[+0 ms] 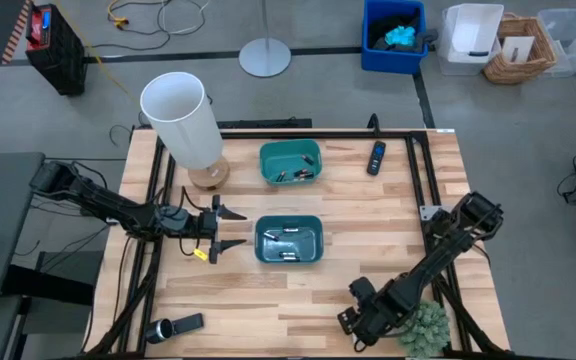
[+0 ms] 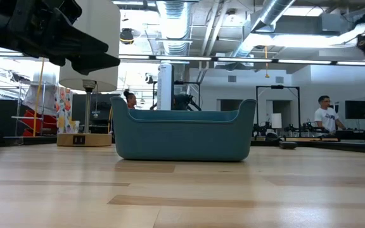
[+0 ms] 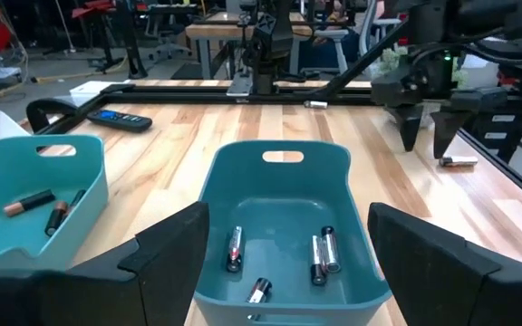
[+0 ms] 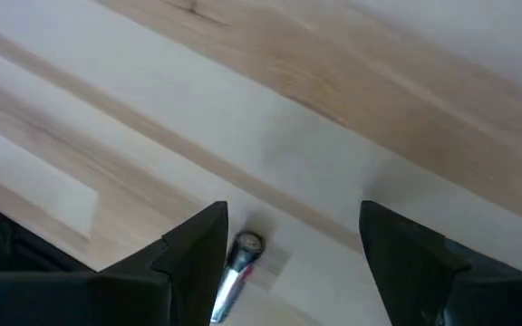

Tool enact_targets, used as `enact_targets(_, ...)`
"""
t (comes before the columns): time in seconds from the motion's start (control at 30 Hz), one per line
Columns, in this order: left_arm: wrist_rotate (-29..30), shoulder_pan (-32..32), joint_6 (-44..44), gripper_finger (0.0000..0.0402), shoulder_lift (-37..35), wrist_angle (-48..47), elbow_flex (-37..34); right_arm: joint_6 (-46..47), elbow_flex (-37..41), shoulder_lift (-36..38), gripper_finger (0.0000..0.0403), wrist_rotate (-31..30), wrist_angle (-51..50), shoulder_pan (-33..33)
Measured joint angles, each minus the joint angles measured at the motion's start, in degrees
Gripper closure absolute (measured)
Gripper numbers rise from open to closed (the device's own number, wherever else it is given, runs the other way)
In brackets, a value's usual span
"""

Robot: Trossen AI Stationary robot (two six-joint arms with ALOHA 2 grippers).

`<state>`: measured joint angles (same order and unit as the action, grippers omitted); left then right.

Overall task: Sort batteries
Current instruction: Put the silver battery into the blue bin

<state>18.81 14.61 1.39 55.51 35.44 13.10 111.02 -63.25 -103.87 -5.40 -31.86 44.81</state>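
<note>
The left gripper [image 1: 230, 229] hovers with fingers spread and empty, left of the near teal plastic bin [image 1: 289, 240] holding small silvery batteries [image 3: 323, 254]. The right gripper [image 4: 293, 263], released, stands over one battery [image 4: 234, 272] on the pale wooden table [image 1: 388, 230].

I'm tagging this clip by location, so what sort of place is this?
Probably a robotics lab or workshop: a wooden table framed by black rails, exposed ceiling ducts and more workbenches behind, plus storage bins on a concrete floor.
</note>
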Motion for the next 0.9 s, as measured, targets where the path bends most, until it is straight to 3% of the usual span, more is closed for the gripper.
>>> enact_targets(0.27,-0.02,0.02,2.77,0.0107,0.00,-0.01,0.00,-1.66,-5.12,-0.05,0.0137,-2.23,-6.59,0.70)
enact_targets(0.67,-0.02,0.20,4.04,0.0107,0.00,-0.44,0.00,1.22,-7.86,-0.65,0.0137,-2.21,-7.13,2.41)
enact_targets(0.9,-0.02,0.20,4.03,0.0107,0.00,-0.57,0.00,2.40,-12.61,-6.56,0.0137,-2.21,-7.55,3.06)
